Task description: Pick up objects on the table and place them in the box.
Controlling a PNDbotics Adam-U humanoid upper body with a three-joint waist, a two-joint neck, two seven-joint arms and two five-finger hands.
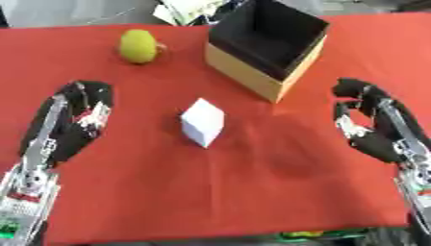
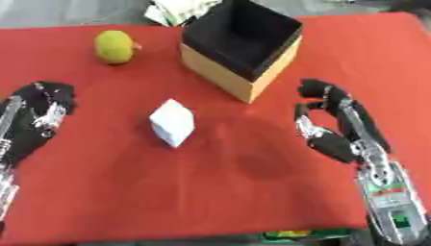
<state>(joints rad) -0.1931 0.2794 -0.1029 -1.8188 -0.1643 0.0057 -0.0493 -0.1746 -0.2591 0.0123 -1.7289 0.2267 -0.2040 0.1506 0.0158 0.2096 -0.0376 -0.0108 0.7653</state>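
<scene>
Red cloth covers the counter [image 1: 252, 192] from side to side, with a wide bare stretch across its near half and open cloth between the two arms. One white cube [image 1: 203, 122] sits near the middle, turned so a corner edge faces the camera; no long axis shows. One yellow-green round fruit [image 1: 138, 46] lies toward the far left, well apart from the cube, its small stem end pointing right toward the box. One box [image 1: 266, 47] stands at the far middle, black inside with tan outer walls, open at the top, rotated so a corner points toward the near edge; it stands close to the counter's far edge. Cluttered papers [image 1: 189, 9] lie beyond that edge.

The left robot hand [image 1: 82, 108] is held above the cloth at the left, touching nothing; whether its fingers are spread or curled cannot be told. The right robot hand [image 2: 324, 115] is held above the cloth at the right, just near of the box, fingers bent inward and empty.
</scene>
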